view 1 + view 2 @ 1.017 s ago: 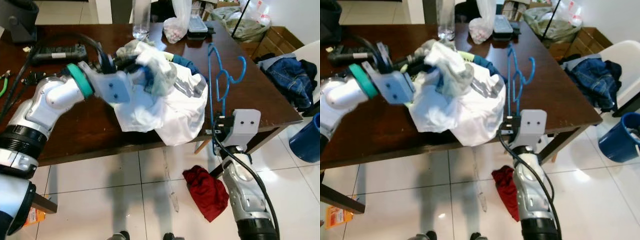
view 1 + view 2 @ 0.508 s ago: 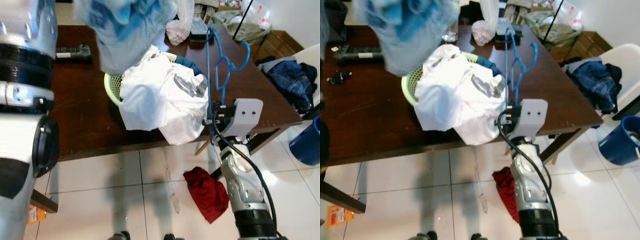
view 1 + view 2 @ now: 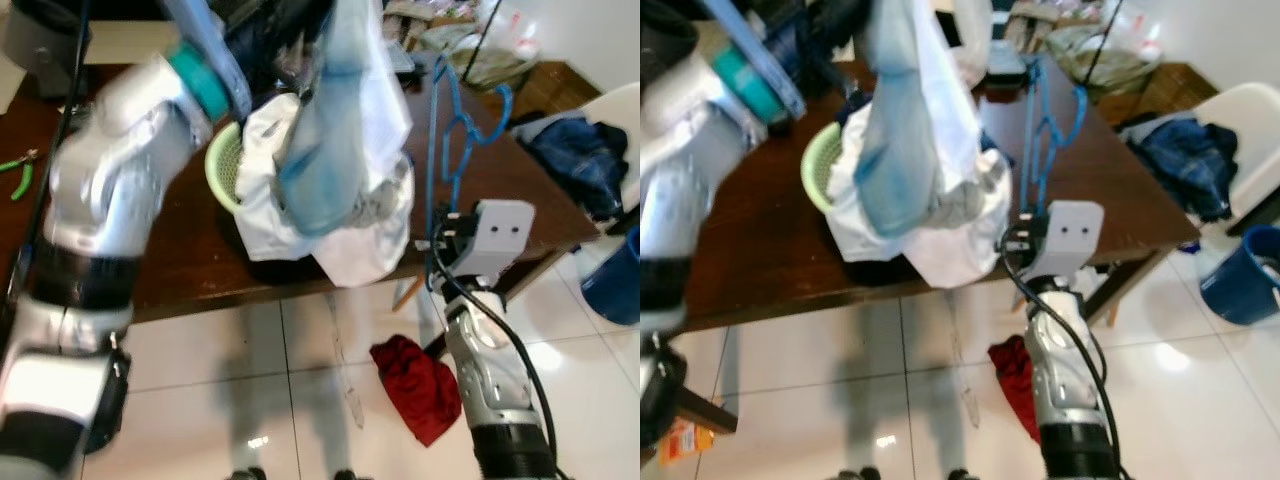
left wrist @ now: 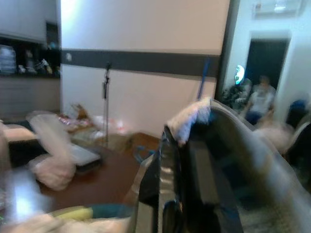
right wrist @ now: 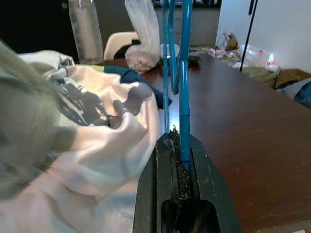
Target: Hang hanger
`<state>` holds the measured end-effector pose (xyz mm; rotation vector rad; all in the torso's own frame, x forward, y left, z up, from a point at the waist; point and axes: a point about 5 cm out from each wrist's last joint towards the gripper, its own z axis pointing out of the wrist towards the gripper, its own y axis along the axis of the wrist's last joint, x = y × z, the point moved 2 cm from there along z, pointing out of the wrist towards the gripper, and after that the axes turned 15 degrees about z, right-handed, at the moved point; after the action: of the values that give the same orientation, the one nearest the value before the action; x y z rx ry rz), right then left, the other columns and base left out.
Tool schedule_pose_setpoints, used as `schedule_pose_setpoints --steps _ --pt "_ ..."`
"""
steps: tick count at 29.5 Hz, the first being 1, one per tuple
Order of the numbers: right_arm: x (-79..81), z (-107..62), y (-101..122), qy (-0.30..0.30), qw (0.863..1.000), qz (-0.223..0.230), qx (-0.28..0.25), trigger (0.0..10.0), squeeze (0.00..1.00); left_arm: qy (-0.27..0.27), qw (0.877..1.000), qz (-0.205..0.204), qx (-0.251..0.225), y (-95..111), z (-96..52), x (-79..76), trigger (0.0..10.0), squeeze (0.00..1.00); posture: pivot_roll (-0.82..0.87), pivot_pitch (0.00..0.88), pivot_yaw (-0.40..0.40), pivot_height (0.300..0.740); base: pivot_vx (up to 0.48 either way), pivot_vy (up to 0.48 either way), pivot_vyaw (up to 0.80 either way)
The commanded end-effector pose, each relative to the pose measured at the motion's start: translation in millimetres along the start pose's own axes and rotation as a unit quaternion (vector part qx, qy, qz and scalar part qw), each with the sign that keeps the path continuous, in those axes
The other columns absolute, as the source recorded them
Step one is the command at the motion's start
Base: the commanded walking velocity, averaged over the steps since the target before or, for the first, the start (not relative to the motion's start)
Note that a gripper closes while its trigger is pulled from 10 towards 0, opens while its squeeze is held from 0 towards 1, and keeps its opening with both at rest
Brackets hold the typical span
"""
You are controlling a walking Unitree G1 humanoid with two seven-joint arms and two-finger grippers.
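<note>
at the frame's right, the right gripper (image 5: 181,162) is clamping a blue hanger (image 3: 447,130) upright. the left gripper (image 4: 187,145), upper left, is pinching a pale blue garment (image 3: 345,130) dangling over the green basket (image 3: 222,165).

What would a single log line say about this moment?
left gripper: raised over table, fingers shut on pale blue garment | right gripper: fingers shut on blue hanger, upright at table edge | basket: under white shirt

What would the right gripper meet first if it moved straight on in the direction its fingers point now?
Apart from the blue hanger the right gripper holds, probably the clear plastic bag far along the brown table; depth is unclear.
</note>
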<state>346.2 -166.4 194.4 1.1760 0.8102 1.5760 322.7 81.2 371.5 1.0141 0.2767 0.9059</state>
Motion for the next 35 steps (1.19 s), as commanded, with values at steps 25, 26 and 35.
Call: schedule_pose_setpoints --steps 25,26,35 --pt "-13.1 5.3 29.7 -0.046 0.997 0.005 -0.059 10.0 0.00 0.178 0.938 0.277 0.108 -27.7 -59.5 27.8 10.0 0.00 0.07 0.053 0.041 0.740 0.000 0.000 -0.22" --pt "-13.1 5.3 29.7 -0.046 0.997 0.005 -0.059 10.0 0.00 0.178 0.938 0.277 0.108 -27.7 -59.5 27.8 10.0 0.00 0.07 0.053 0.041 0.740 0.000 0.000 -0.80" --pt "-13.5 4.4 27.2 -0.048 0.997 0.005 -0.054 10.0 0.00 0.183 0.937 0.283 0.096 -25.2 -53.7 26.1 10.0 0.00 0.06 0.057 0.039 0.740 0.000 0.000 -0.80"
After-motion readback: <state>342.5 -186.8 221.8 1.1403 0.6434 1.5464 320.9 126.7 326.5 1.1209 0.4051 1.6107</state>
